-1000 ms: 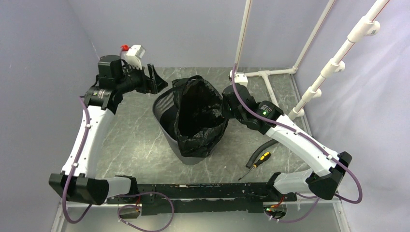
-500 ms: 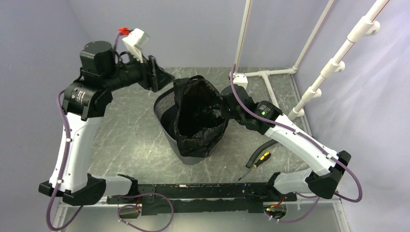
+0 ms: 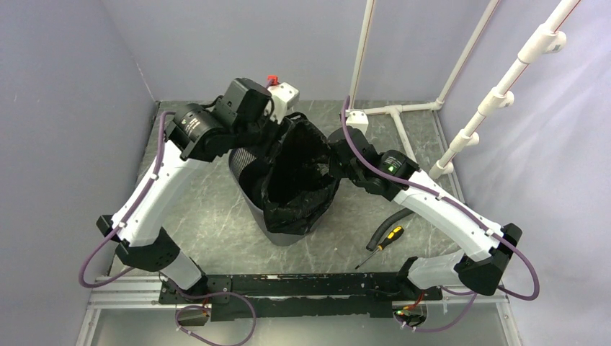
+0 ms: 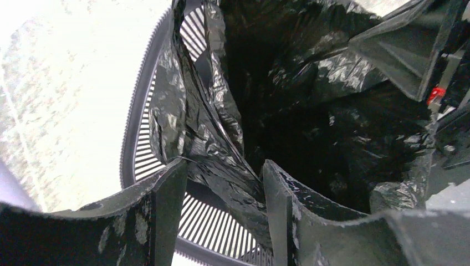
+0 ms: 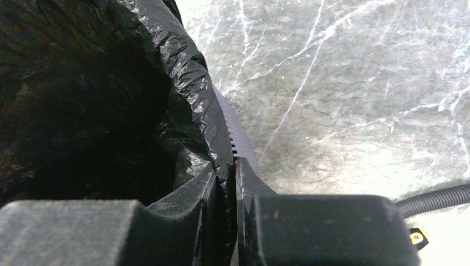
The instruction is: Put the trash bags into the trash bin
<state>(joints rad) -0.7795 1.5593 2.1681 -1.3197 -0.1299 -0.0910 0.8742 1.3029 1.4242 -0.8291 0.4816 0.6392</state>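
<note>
Top view: your trash bag (image 3: pixel 299 180) sits inside the trash bin (image 3: pixel 245 167), mid-counter (image 3: pixel 202 209), with film draped over the near rim.
Left wrist: left pincer (image 4: pixel 224 166) parted, a bag fold between its fingers.
Right wrist: right pincer (image 5: pixel 226 174) nipped tight on the bag edge at the rim.

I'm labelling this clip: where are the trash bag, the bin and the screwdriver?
trash bag (image 3: pixel 297 210): overhead view, wrinkled film draped over the bin's near rim.
bin (image 3: pixel 245 169): overhead view, bare mesh wall on its left side.
screwdriver (image 3: pixel 391 234): overhead view, yellow-and-black handle.
</note>
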